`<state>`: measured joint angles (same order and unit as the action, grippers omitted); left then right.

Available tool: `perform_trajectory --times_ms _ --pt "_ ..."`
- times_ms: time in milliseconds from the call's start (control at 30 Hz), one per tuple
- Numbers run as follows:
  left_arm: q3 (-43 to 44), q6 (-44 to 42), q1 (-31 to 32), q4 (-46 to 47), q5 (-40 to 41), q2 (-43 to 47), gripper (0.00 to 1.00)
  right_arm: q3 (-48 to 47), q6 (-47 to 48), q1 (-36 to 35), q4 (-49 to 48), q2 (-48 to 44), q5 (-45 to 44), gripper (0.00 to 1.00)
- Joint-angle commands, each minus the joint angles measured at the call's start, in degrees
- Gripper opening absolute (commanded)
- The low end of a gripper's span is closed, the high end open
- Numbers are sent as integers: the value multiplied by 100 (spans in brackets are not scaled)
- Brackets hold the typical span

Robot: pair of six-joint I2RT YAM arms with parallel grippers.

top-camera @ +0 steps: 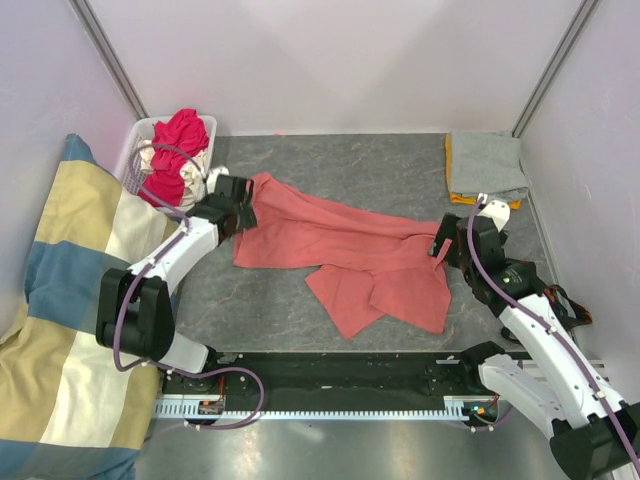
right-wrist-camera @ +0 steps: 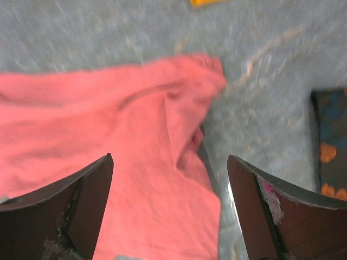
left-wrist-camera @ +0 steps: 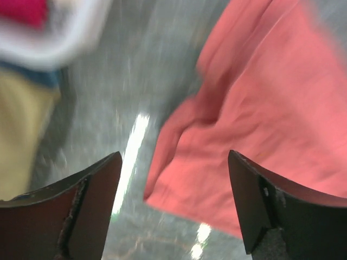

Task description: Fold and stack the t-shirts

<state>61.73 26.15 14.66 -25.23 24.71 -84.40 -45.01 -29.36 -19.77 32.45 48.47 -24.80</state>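
Observation:
A salmon-pink t-shirt (top-camera: 340,250) lies loosely spread and creased across the middle of the grey table. My left gripper (top-camera: 240,205) hovers over its left end, open; in the left wrist view the jaws (left-wrist-camera: 174,162) stand wide apart above the shirt's edge (left-wrist-camera: 260,108), holding nothing. At the shirt's right end my right gripper (top-camera: 445,245) is open too, and its wrist view shows the gripper (right-wrist-camera: 169,162) over the pink cloth (right-wrist-camera: 108,135) with nothing gripped. A folded grey tee (top-camera: 487,163) rests on an orange one (top-camera: 450,180) at the back right.
A white lattice basket (top-camera: 135,140) at the back left holds a magenta-red tee (top-camera: 183,130) and a cream one (top-camera: 160,180). The big striped cushion (top-camera: 60,300) fills the left side. Walls close in the back and both sides.

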Motion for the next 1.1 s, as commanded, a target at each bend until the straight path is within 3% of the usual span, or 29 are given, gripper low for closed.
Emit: perform_trajectory --times_ms 0,233,600,733,867,1067 --pt "-715 1111 20 -25 -80 -76 82 203 -271 -9 447 -276 317 93" --pt "-1251 1585 29 45 -230 -296 78 -77 -61 -9 464 -197 370 94" --pt "-1629 1639 20 291 -441 -463 60 -16 -78 -9 447 -232 405 96" --pt "-1647 1595 20 352 -362 -533 37 19 -96 -9 438 -241 405 96" --pt "-1568 1542 20 361 -309 -621 2 19 -96 -9 447 -197 414 96" --pt "-1051 1244 20 318 -204 -656 2 98 -586 -27 675 -206 783 94"
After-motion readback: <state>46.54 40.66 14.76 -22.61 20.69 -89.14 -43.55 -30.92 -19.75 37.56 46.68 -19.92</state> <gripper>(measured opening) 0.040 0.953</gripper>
